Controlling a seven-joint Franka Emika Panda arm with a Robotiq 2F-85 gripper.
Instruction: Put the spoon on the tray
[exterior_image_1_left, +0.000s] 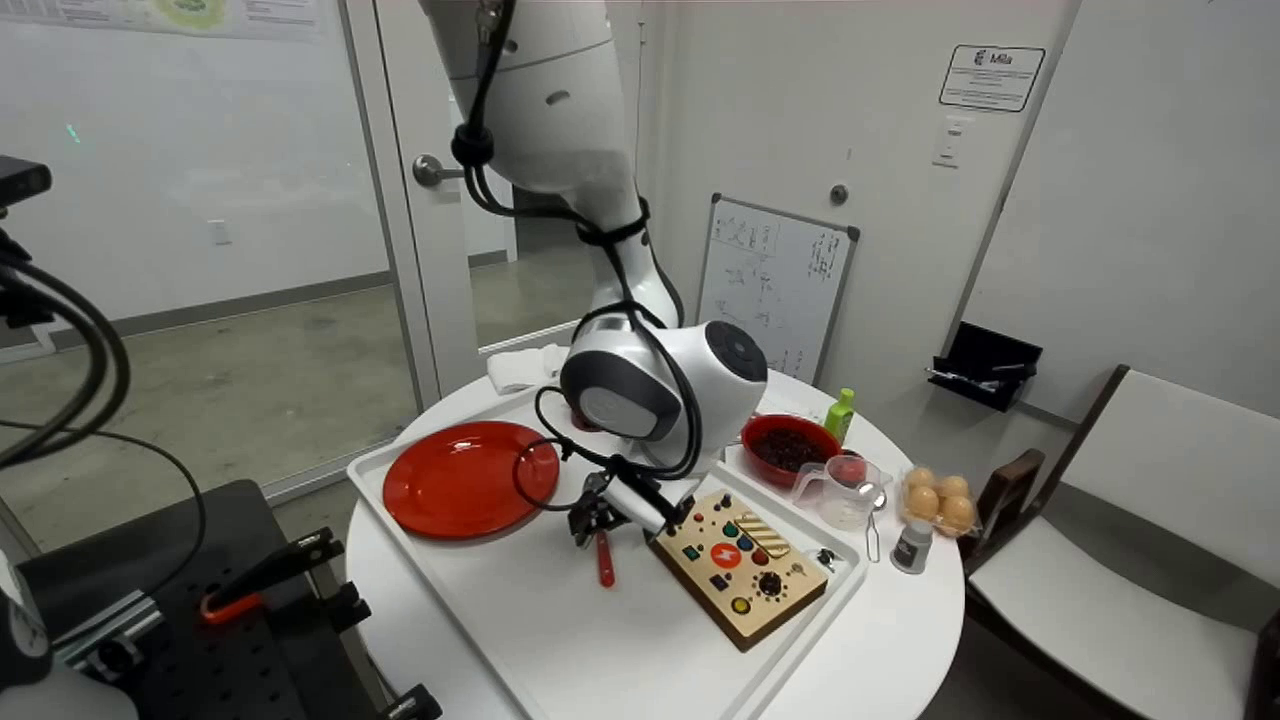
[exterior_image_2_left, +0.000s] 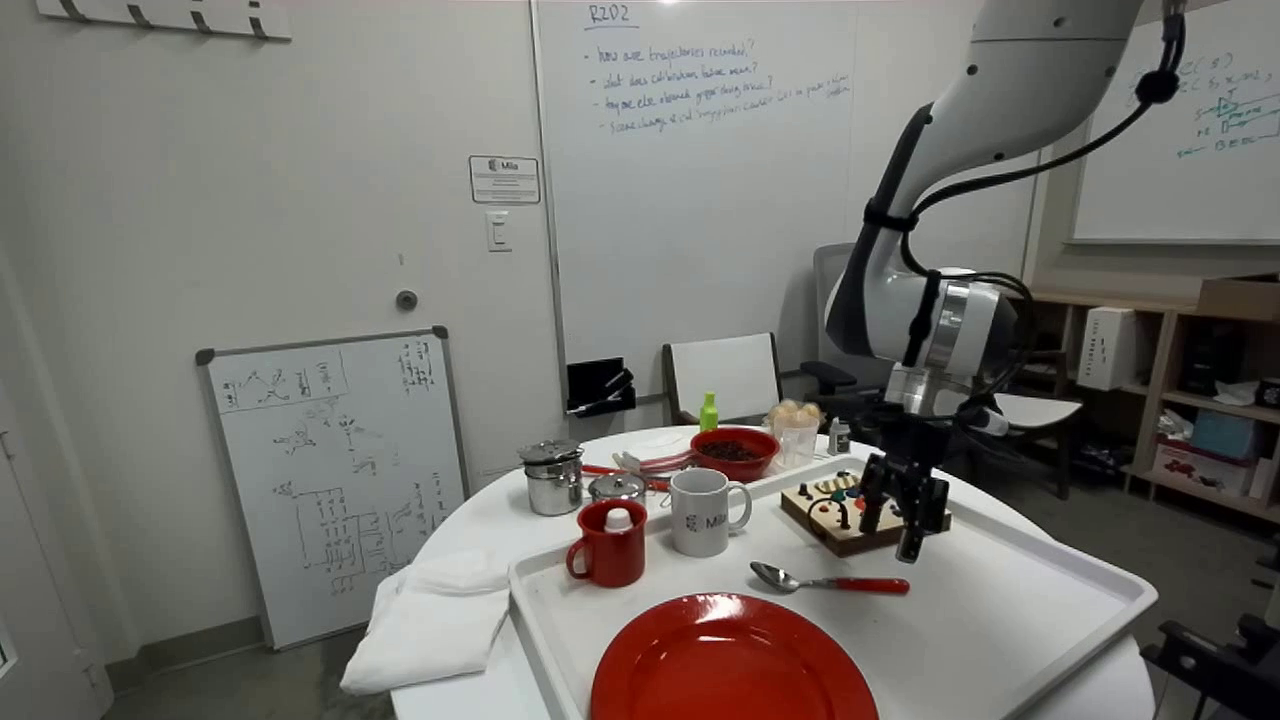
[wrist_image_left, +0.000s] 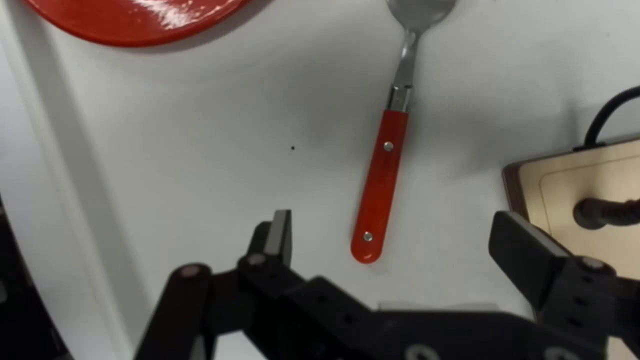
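The spoon lies flat on the white tray; its red handle (wrist_image_left: 381, 175) and metal bowl show in the wrist view, the bowl cut by the top edge. The whole spoon (exterior_image_2_left: 868, 585) also shows in an exterior view; in an exterior view only the red handle (exterior_image_1_left: 605, 562) shows, the rest hidden behind the gripper. The tray (exterior_image_1_left: 610, 650) with its low rim covers much of the round table; it also shows elsewhere (exterior_image_2_left: 1010, 610). My gripper (wrist_image_left: 391, 225) is open and empty above the tray, its fingers (exterior_image_2_left: 890, 540) apart on either side of the handle's end, not touching it.
A red plate (exterior_image_1_left: 470, 478) lies on the tray. A wooden board with knobs (exterior_image_1_left: 740, 570) sits close to the right finger. A red cup (exterior_image_2_left: 612, 545), a white mug (exterior_image_2_left: 700, 512), a red bowl (exterior_image_2_left: 735, 455) and a white cloth (exterior_image_2_left: 435, 620) stand around.
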